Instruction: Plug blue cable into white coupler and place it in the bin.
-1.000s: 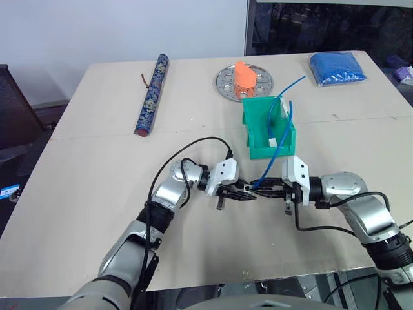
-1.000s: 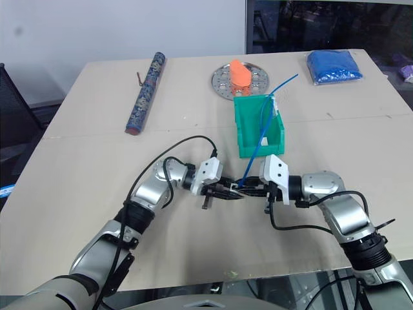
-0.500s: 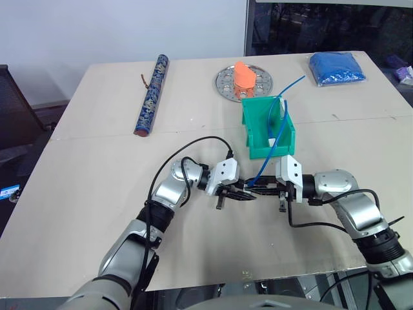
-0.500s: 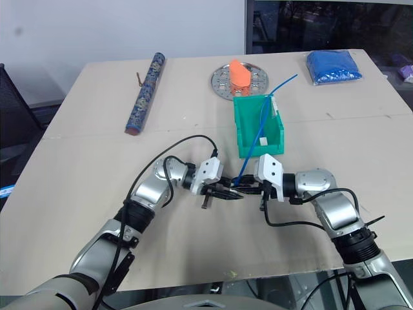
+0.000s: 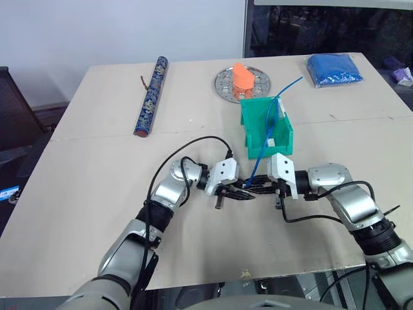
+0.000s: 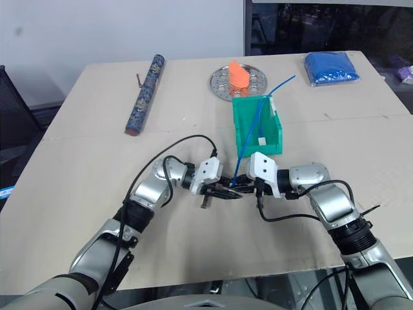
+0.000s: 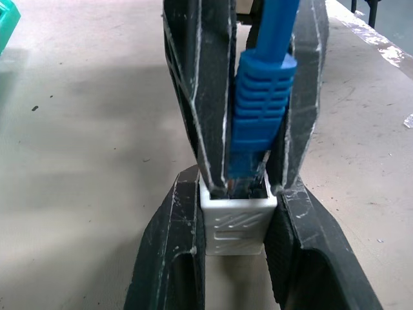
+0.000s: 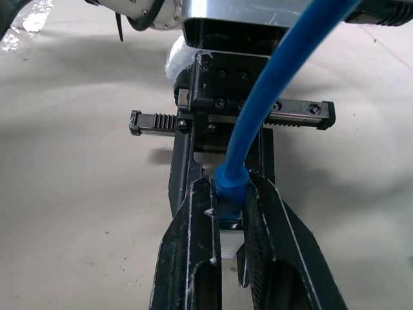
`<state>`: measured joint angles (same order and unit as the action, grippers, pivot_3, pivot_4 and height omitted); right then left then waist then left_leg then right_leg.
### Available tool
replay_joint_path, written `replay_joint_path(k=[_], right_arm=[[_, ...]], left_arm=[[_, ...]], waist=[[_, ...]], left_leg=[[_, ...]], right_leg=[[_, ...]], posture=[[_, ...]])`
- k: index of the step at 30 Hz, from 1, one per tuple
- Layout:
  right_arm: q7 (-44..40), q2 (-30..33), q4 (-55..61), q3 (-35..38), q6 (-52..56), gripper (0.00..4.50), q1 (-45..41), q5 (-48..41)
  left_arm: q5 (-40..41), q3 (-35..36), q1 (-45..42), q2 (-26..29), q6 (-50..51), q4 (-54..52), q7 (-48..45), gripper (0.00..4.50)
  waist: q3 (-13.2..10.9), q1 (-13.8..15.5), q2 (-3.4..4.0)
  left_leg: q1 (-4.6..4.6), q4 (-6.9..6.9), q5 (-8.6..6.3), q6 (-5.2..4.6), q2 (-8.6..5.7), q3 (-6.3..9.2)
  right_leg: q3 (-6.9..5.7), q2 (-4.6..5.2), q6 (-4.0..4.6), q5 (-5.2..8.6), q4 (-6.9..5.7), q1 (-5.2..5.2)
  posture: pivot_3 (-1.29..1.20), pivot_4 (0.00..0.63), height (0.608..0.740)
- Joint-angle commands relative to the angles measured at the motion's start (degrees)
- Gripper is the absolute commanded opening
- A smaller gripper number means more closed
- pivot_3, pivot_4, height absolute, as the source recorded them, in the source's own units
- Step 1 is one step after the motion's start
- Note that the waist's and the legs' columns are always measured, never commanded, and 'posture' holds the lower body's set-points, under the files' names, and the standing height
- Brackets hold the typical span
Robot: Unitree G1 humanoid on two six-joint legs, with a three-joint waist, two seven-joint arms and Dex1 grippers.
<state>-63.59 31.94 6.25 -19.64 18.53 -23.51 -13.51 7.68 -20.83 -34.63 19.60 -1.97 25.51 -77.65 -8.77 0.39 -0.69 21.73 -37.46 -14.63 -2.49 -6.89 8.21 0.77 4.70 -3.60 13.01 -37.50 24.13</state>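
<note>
My left gripper (image 5: 242, 195) is shut on the white coupler (image 7: 235, 216), a small white block held between its fingers with the socket facing away from them. Opposite it, my right gripper (image 5: 258, 188) is shut on the ribbed blue boot of the blue cable (image 7: 261, 110). The clear plug tip sits in the mouth of the coupler's socket; how deep it goes I cannot tell. From there the blue cable (image 5: 264, 139) rises over the front lip of the green bin (image 5: 285, 131) and sticks out past its far corner. Both grippers meet just above the table, in front of the bin.
Inside the bin lies a small white piece (image 5: 271, 142). Behind the bin stands a round perforated metal plate (image 5: 222, 82) bearing an orange object (image 5: 243, 75). A blue patterned roll (image 5: 151, 95) lies at the far left, a flat blue bundle (image 5: 333, 68) at the far right.
My right gripper has moved left toward the left gripper, bringing the cable's plug up to the coupler. The left gripper has held still.
</note>
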Motion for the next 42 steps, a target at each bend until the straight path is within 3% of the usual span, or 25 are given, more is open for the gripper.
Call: replay_joint_path(k=[1, 12, 19, 23, 24, 25, 28, 32, 37, 42], right_arm=[[-1.96, 0.78, -6.78, -7.60, 2.89, 0.00, 4.10, 4.98], [-0.32, -3.90, -5.26, -1.75, 2.61, 0.00, 2.34, -0.30], [0.74, -6.28, 0.58, 8.61, 10.42, 0.00, -1.38, -12.51], [0.58, -4.21, 1.95, 11.06, 15.24, 0.00, -3.26, -15.25], [0.60, -3.58, 2.26, 11.69, 16.39, 0.00, -3.95, -15.99], [0.59, -2.86, 2.69, 12.50, 17.76, 0.00, -4.76, -16.93], [0.47, 0.07, 4.44, 15.58, 23.00, 0.00, -7.07, -21.23], [-0.37, 4.56, 2.43, 19.77, 28.78, 0.00, -13.37, -25.51], [-0.87, 6.86, -11.25, 16.73, 26.55, 0.00, -23.00, -19.10], [-0.79, 1.33, -27.07, 12.14, 20.30, 0.00, -31.57, -11.56]], left_arm=[[0.62, 0.98, -0.71, -0.36, -0.05, -1.21, 0.14, 0.59], [0.76, 1.64, 0.51, -0.41, 0.99, -2.44, 0.40, 0.59], [2.52, 4.42, 2.52, 0.84, 4.92, -6.89, 2.29, 0.59], [5.39, 6.93, 5.95, 2.85, 10.60, -14.51, 4.16, 2.63], [6.12, 7.97, 7.10, 3.54, 12.20, -17.24, 5.31, 2.82], [7.62, 9.44, 8.43, 4.70, 14.99, -21.02, 6.27, 3.38], [14.07, 13.97, 11.64, 8.17, 25.76, -32.72, 9.14, 4.48], [21.40, 20.36, 13.07, 12.87, 38.14, -45.03, 15.05, 4.48], [27.97, 25.23, 9.39, 12.14, 47.51, -50.61, 24.55, 4.48], [28.52, 23.79, 7.94, 12.25, 50.02, -53.10, 29.63, 4.48]], waist=[[0.20, -0.01, -0.07], [0.39, -1.10, -0.22], [0.31, -1.13, -0.20], [0.29, -1.22, -0.18], [0.29, -1.19, -0.18], [0.28, -1.26, -0.17], [0.18, -1.19, -0.14], [0.08, -1.01, -0.09], [0.07, -0.92, -0.12], [0.06, -1.53, -0.13]], left_leg=[[-0.03, 0.00, 0.00, 0.00, 0.01, 0.00], [-0.22, 0.00, -0.10, -0.16, 0.06, 0.03], [-0.03, -0.01, -0.09, -0.15, 0.06, 0.04], [0.17, 0.00, 0.04, 0.08, 0.05, 0.01], [0.20, 0.02, 0.04, 0.09, 0.05, 0.02], [0.20, 0.02, 0.04, 0.08, 0.05, 0.02], [0.31, 0.06, 0.04, 0.08, 0.06, 0.02], [0.38, 0.04, -0.02, -0.01, 0.06, 0.02], [0.33, 0.01, -0.09, -0.14, 0.06, -0.01], [0.32, 0.07, 0.07, 0.13, 0.06, -0.12]], right_leg=[[0.00, -0.01, 0.00, 0.00, 0.00, -0.04], [0.03, -0.07, 0.00, 0.00, -0.06, -0.20], [0.03, -0.06, 0.01, -0.01, -0.07, -0.02], [0.08, -0.04, 0.03, -0.02, -0.11, 0.23], [0.06, -0.04, 0.03, -0.02, -0.11, 0.26], [0.04, -0.04, 0.03, -0.01, -0.11, 0.26], [0.07, -0.03, 0.03, -0.01, -0.10, 0.37], [0.06, -0.01, 0.03, -0.01, -0.10, 0.44], [0.04, -0.01, 0.05, -0.02, -0.10, 0.37], [0.14, -0.01, 0.06, -0.03, -0.11, 0.40]], posture=[[0.00, 0.150, 0.740], [0.00, 0.150, 0.740], [0.00, 0.150, 0.740], [0.00, 0.150, 0.740], [0.00, 0.150, 0.740], [0.00, 0.150, 0.740], [0.00, 0.150, 0.740], [0.00, 0.150, 0.740], [0.00, 0.150, 0.740], [0.00, 0.150, 0.740]])
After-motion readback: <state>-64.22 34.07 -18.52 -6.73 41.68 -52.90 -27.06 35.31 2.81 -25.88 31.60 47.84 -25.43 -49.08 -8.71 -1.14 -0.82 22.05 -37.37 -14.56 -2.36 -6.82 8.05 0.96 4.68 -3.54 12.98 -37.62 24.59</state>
